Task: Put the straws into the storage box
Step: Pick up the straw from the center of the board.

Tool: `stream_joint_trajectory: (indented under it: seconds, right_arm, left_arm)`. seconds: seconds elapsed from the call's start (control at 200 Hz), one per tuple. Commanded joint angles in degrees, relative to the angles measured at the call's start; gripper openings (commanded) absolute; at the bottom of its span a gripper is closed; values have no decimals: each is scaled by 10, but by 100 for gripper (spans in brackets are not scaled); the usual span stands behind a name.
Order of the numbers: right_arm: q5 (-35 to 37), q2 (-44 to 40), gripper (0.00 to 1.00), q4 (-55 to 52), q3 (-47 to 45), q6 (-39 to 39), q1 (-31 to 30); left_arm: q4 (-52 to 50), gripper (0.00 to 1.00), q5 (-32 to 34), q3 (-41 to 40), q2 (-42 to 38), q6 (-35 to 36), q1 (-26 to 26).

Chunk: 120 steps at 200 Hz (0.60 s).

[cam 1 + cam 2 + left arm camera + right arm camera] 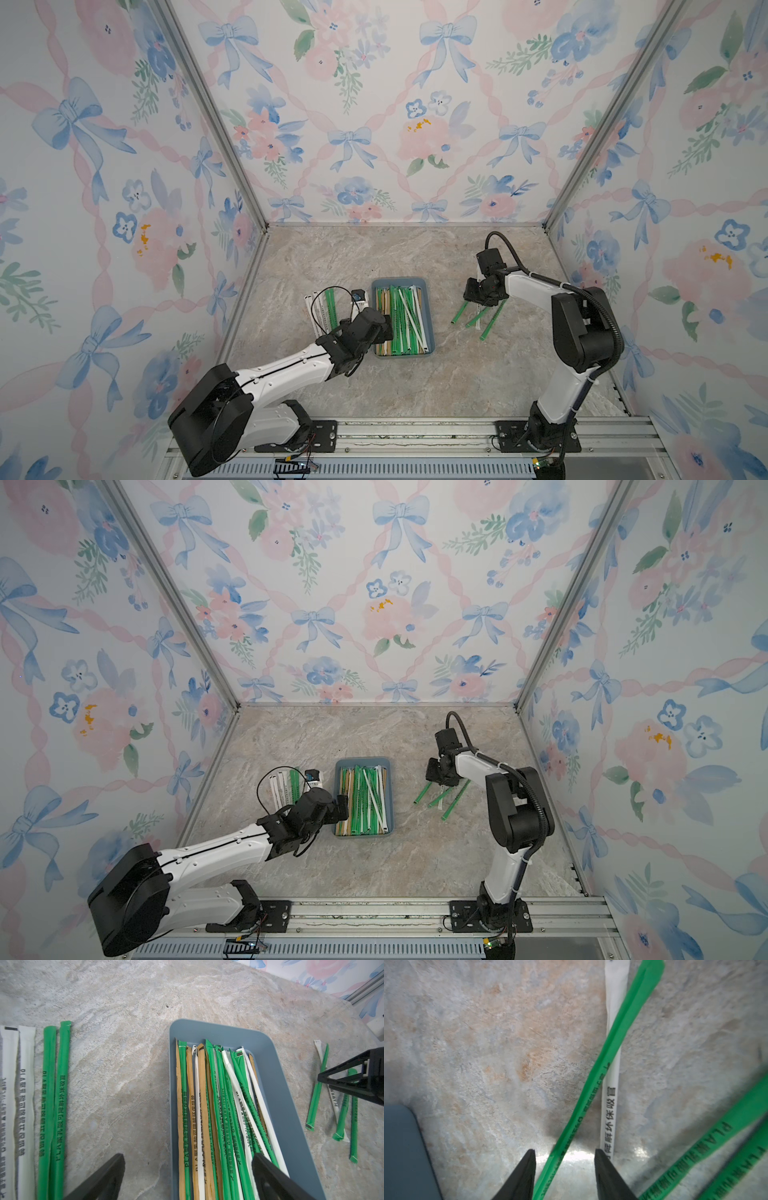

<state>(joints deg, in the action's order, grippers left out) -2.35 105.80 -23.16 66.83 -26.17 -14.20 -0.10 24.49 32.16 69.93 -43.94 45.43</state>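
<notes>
Right gripper half-open, straddling one green straw right of the storage box, probably to pinch it singly; left gripper wide and empty over the box's near-left rim; most straws lie lengthwise inside, five loose on its left.

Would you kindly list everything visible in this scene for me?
box: one, slate-blue, mid-table.
straws in box: many, green, white and tan, lying lengthwise.
straws left of box: five, three white and two green, side by side on the table.
straws right of box: four, three green and one white, loose on the table.
table: one, marbled grey-beige.
walls: three, floral wallpaper.
left tool: one, black, open, over the box's near end.
right tool: one, black, open, straddling a green straw.
</notes>
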Motion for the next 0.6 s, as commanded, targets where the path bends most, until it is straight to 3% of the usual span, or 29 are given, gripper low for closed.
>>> stream_joint_trajectory:
  seconds: [0.0,0.19,0.595]
  right_arm:
    - [5,11,48,-11,19,-7,-7]
    - [18,43,44,-42,48,-8,-7]
    - [-1,51,18,-40,49,-23,-10]
  left_arm:
    - [-6,98,3,-7,6,4,-4]
    - [-6,98,2,-10,8,7,-7]
    - [-8,98,9,-32,-25,10,-21]
